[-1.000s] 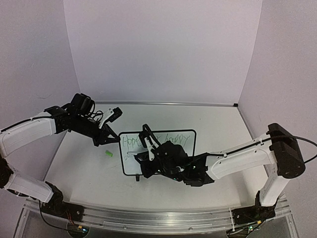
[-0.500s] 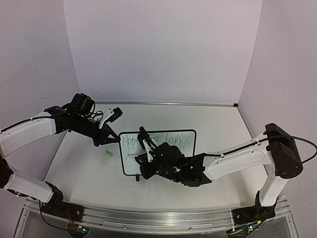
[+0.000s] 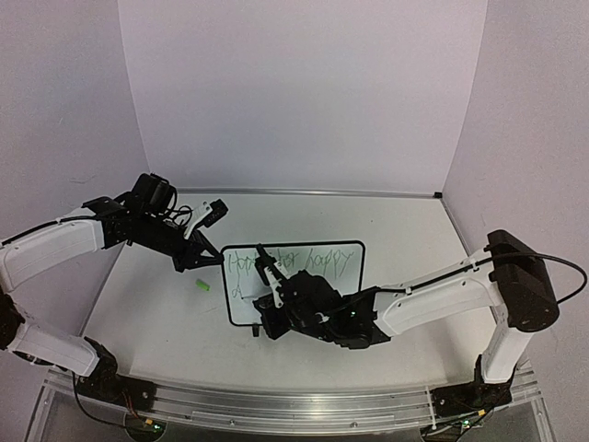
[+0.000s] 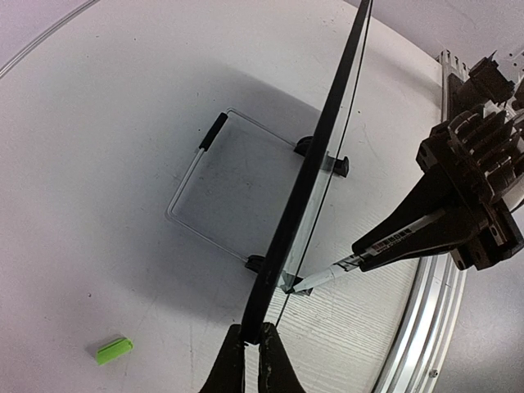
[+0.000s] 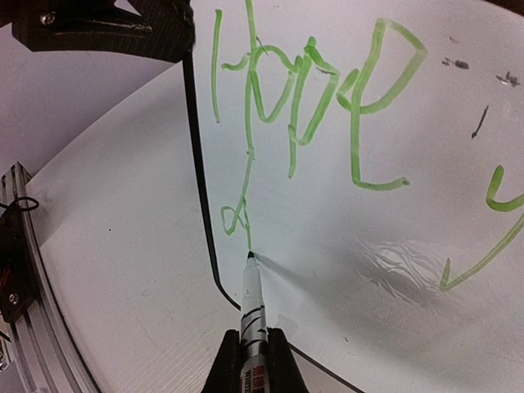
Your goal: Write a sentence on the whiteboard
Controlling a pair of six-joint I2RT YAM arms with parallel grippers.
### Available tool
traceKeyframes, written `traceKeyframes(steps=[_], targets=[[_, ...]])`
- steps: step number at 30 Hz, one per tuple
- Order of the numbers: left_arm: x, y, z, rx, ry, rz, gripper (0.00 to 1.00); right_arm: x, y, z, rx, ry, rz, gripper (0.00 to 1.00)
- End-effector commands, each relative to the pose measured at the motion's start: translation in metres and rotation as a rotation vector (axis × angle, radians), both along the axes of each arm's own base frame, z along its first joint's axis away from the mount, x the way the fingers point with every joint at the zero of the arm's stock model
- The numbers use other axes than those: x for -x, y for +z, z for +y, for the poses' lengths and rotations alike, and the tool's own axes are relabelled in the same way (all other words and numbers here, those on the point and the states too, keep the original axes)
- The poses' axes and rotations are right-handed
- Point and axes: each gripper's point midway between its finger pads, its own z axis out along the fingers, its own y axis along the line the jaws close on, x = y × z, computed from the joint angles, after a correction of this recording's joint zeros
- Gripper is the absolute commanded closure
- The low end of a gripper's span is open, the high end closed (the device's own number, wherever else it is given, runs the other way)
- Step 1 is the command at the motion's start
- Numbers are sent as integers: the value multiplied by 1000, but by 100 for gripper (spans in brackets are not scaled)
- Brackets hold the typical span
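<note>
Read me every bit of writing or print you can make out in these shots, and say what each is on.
"Hope": green handwriting on the whiteboard, clear in the right wrist view.
"happy": same line, farther along, faint in the top view; the word between is too blurred.
"d": lone letter starting the second line, at the marker tip.
Marker label: print too small and cut off to read.

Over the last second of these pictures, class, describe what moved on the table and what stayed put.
The right gripper, shut on the marker, slid a little down the whiteboard toward its bottom edge; the tip now touches below the first word of the sentence. The left gripper kept clamping the board's edge; board and green cap stayed put.
</note>
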Motion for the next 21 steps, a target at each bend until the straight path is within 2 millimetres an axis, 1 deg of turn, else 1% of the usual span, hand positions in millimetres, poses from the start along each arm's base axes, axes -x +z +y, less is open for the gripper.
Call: traceKeyframes(steps=[1,6,9,21], targets=[[1,-1,0,-20,-5,-11,100,-8,13,-6,-16,-50,-22,100],[1,-1,0,-20,-4,-10,100,-6,31,-14,-71,-49,-47,100],[1,-1,0,-22,-4,-10,100,-2,41,-12,-120,-22,-49,100],[1,-2,0,-22,-5,-6,100,-13,38,-13,-101,-84,-68,100]])
